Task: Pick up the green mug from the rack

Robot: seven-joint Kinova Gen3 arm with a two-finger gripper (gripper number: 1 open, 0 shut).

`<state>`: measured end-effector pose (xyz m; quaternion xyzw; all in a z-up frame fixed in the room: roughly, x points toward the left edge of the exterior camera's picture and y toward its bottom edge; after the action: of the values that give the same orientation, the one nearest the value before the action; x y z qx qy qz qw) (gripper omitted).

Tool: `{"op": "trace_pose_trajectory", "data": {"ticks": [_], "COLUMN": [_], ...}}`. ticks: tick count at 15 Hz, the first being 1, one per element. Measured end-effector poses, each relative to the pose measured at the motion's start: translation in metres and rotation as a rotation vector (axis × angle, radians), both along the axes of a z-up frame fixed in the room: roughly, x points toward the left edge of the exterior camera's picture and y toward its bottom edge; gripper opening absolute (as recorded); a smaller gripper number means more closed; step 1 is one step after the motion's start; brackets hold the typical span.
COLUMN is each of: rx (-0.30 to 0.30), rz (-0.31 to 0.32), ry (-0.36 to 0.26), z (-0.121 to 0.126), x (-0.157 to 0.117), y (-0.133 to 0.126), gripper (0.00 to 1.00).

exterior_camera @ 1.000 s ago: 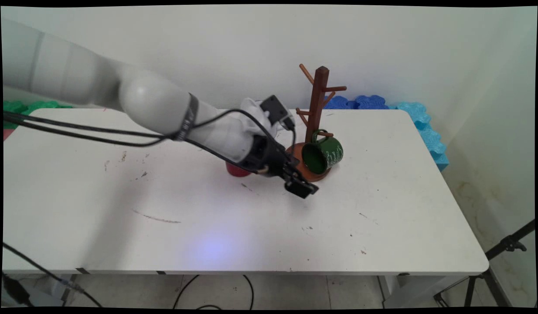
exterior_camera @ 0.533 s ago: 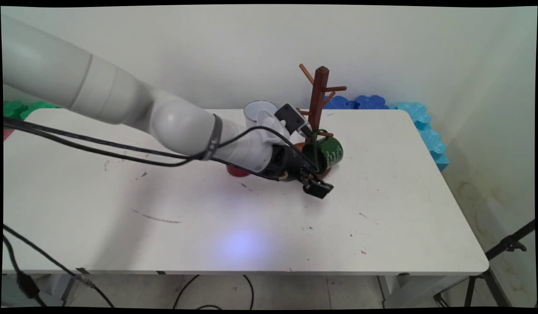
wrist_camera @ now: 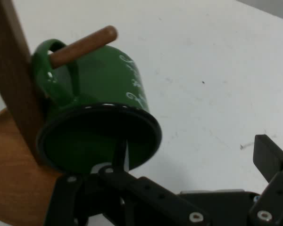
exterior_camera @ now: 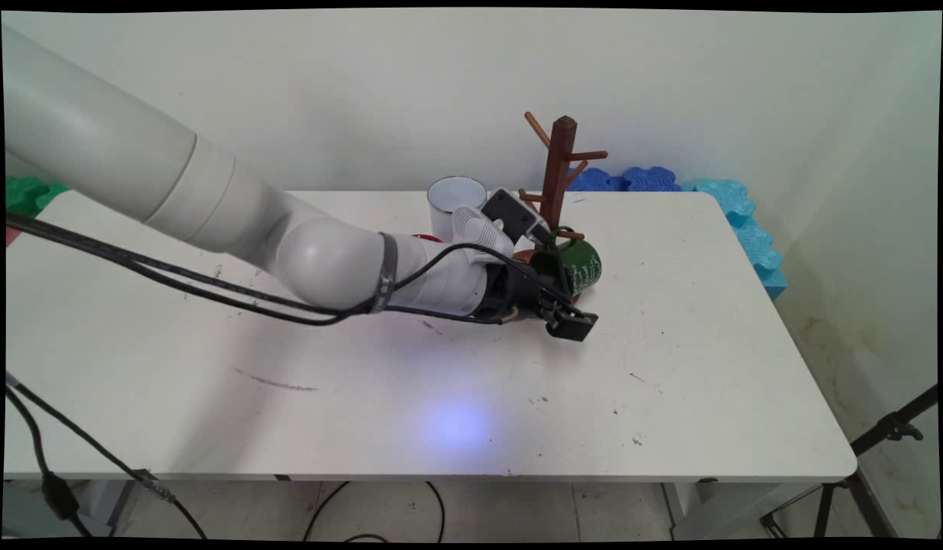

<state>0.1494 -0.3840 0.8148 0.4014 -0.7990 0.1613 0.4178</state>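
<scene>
A white table (exterior_camera: 708,428) fills the middle and lower frame; its top is scuffed, with dark marks and a long scratch at lower left. A plain pale wall (exterior_camera: 364,92) spans the top, meeting a side wall (exterior_camera: 884,191) at the upper right. Blue foam mats (exterior_camera: 739,214) lie along the table's far right edge, green mats (exterior_camera: 28,191) at far left. The floor (exterior_camera: 517,512) shows along the bottom, crossed by cables. A black tripod (exterior_camera: 861,466) stands at lower right.

Green mug (wrist_camera: 101,117) hung on wooden peg (wrist_camera: 83,45), gripper (wrist_camera: 188,179) just below.
</scene>
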Motion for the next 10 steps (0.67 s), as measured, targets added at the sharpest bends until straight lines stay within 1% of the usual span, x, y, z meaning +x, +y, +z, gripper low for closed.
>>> {"op": "trace_pose_trajectory", "data": {"ticks": [5,10], "rx": [-0.028,-0.047], "rz": [0.067,0.097], "ry": [0.045,0.089], "z": [-0.014,-0.026], "x": [0.003,0.001], "y": [0.000,-0.004], "gripper": [1.00,1.00]}}
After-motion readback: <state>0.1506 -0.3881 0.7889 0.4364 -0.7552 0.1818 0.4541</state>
